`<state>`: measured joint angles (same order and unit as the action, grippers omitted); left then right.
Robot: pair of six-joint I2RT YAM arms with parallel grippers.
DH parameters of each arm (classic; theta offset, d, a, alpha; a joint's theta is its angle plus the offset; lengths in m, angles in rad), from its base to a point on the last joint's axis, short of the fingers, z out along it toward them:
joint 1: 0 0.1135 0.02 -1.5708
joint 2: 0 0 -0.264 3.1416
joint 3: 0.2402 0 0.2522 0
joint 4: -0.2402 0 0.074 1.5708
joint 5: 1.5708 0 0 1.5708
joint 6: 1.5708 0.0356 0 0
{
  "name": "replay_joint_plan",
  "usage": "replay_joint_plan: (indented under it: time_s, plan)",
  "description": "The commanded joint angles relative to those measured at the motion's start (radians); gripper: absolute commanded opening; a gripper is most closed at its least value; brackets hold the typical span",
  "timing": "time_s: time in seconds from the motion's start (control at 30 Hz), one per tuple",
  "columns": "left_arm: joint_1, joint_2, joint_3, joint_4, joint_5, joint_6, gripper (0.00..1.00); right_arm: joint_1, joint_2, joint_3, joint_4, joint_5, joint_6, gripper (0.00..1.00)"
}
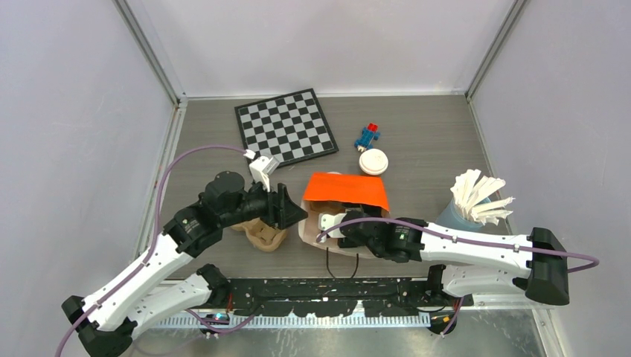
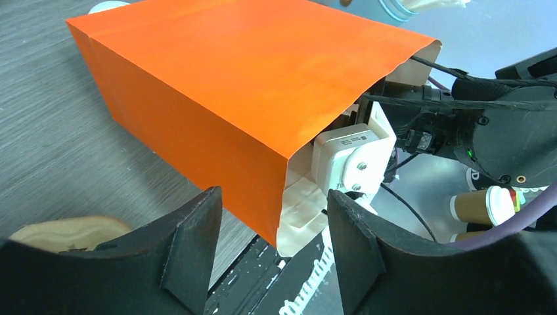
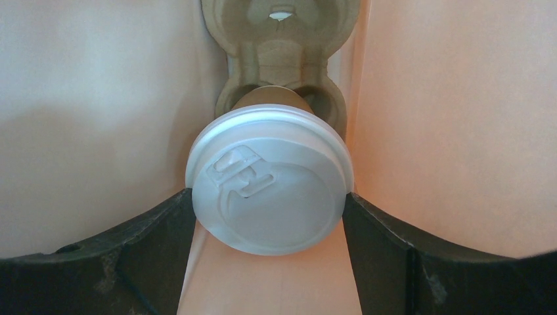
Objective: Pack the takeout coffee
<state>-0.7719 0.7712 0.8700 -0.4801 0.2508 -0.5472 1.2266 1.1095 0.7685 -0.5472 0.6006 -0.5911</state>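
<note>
An orange paper bag [image 1: 346, 190] lies on its side mid-table, mouth toward the arms. My right gripper [image 3: 269, 197] reaches inside it, shut on a takeout coffee [image 3: 269, 180] whose white lid touches both fingers. A tan pulp tray [image 3: 282, 52] lies deeper in the bag, against the cup's far end. My left gripper [image 2: 272, 203] is open at the bag's [image 2: 230, 85] mouth, its fingers apart on either side of the lower corner without touching it. A second lidded cup [image 1: 373, 161] stands behind the bag. Another brown cup [image 2: 483, 207] lies near the right arm.
A second pulp tray [image 1: 262, 234] sits under the left arm. A chessboard [image 1: 285, 126] and a small blue and red toy [image 1: 367, 136] lie at the back. A pale blue tumbler [image 1: 455, 216] full of white sticks stands at the right.
</note>
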Motion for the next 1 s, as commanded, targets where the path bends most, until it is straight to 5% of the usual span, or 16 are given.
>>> replay_joint_plan:
  time_s: [0.0, 0.3, 0.67, 0.97]
  plan:
    - [0.0, 0.009, -0.03, 0.081, 0.047, 0.001, 0.6, 0.001, -0.028, 0.022, 0.012, 0.016, 0.009, 0.7]
    - [0.0, 0.018, -0.072, 0.098, 0.047, -0.012, 0.56, 0.001, -0.053, 0.016, -0.013, 0.017, 0.03, 0.69]
    - [0.0, 0.017, -0.072, 0.143, 0.068, -0.012, 0.1, 0.001, -0.062, 0.004, -0.061, -0.02, 0.019, 0.69]
    - [0.0, 0.013, -0.08, 0.152, 0.089, -0.026, 0.0, 0.0, -0.034, -0.029, 0.013, 0.03, -0.032, 0.69]
